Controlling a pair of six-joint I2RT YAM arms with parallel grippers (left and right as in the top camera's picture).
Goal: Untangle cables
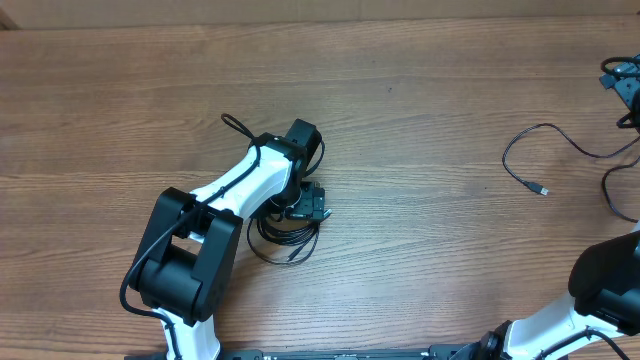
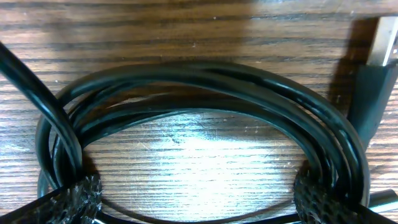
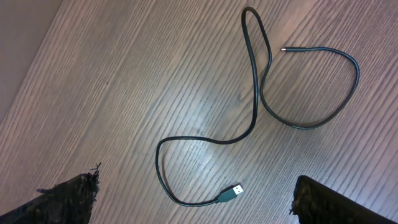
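Note:
A coiled bundle of black cables [image 1: 287, 240] lies on the wooden table near the middle. My left gripper [image 1: 303, 210] is down over it. In the left wrist view the coil [image 2: 211, 81] fills the frame, and my left gripper [image 2: 196, 208] is open with one finger on each side of the coil's near part. A USB plug [image 2: 384, 38] shows at the top right. A separate loose cable [image 1: 548, 125] lies spread out at the right. My right gripper [image 1: 624, 82] is open above it. The right wrist view shows this cable [image 3: 256, 99] and its USB plug [image 3: 233, 191] between the fingertips [image 3: 196, 199], well below them.
The wooden table [image 1: 400, 110] runs to a pale edge at the back. A thin black loop [image 1: 236, 125] sticks out beside the left arm. Another cable loop [image 1: 608, 195] lies near the right edge, by the right arm [image 1: 605, 285].

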